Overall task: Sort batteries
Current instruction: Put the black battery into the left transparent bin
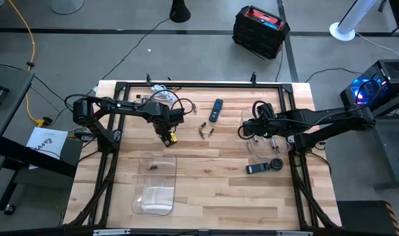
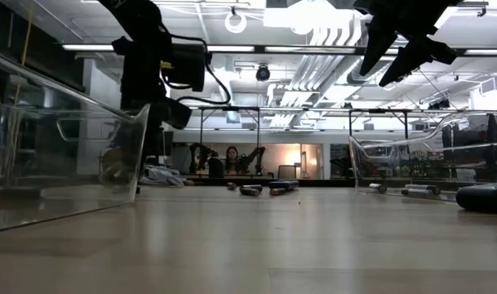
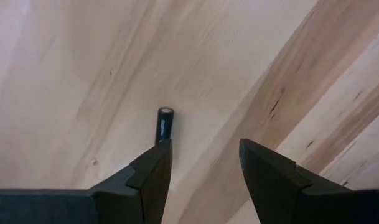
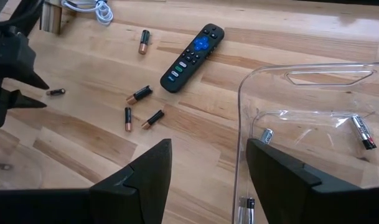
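Near bin point(image 1: 156, 183): clear, on the table's point(image 1: 206, 196) near left part; a small dark thing lies in its far end, too small to tell.
Right bin point(image 4: 313, 118): clear, on the right side; batteries lie inside, one at point(image 4: 363, 132), another at point(image 4: 266, 135).
Dark devices point(image 1: 265, 167): flat on the wood just near of the right bin.
Left gripper point(image 3: 201, 165): released, fingers apart, hanging over bare wood just beyond the near bin; it grasps nothing.
Lone battery point(image 3: 164, 124): dark, flat on the wood just ahead of the left gripper's finger, apart from the rest.
Right gripper point(image 4: 208, 168): released, fingers spread, empty, above the right bin's inner edge.
Loose batteries point(image 4: 139, 94): three with coppery ends in a small group mid-table, between the two grippers; a fourth point(image 4: 144, 42) lies farther off.
Remote point(image 4: 192, 57): black, blue button, beyond the group, near the far edge.
Far corner: metal cylinder point(image 4: 52, 17) and white cable point(image 4: 101, 9).
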Available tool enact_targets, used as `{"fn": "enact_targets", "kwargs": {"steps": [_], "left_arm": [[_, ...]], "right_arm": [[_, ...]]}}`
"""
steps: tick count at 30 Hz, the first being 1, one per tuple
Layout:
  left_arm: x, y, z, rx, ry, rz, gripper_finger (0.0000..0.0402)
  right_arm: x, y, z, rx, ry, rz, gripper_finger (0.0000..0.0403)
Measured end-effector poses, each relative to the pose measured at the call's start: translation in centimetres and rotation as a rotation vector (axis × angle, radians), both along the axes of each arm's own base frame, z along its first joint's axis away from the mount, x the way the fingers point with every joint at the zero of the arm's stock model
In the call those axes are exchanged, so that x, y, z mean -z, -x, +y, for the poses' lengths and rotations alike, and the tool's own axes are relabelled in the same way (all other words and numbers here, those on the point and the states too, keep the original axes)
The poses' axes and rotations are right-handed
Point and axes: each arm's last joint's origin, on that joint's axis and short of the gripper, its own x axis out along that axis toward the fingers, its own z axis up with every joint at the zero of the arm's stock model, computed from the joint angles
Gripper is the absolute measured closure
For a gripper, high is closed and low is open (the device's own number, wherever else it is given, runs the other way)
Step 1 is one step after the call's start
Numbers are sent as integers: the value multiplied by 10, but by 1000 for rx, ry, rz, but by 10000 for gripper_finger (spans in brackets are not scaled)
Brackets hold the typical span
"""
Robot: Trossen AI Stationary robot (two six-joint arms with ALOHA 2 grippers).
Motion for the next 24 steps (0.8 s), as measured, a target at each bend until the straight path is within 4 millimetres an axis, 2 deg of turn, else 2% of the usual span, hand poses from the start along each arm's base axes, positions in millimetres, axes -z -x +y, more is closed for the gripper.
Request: {"fn": "enact_targets", "kwargs": {"steps": [7, 20, 24], "left_arm": [[4, 8, 4, 49, -86, 72, 220], [29, 19, 9, 23, -45, 26, 220], [35, 24, 7, 20, -40, 20, 244]], "right_arm": [[0, 0, 0, 0, 0, 0, 201], [0, 0, 0, 0, 0, 0, 201], [0, 0, 0, 0, 0, 0, 201]]}}
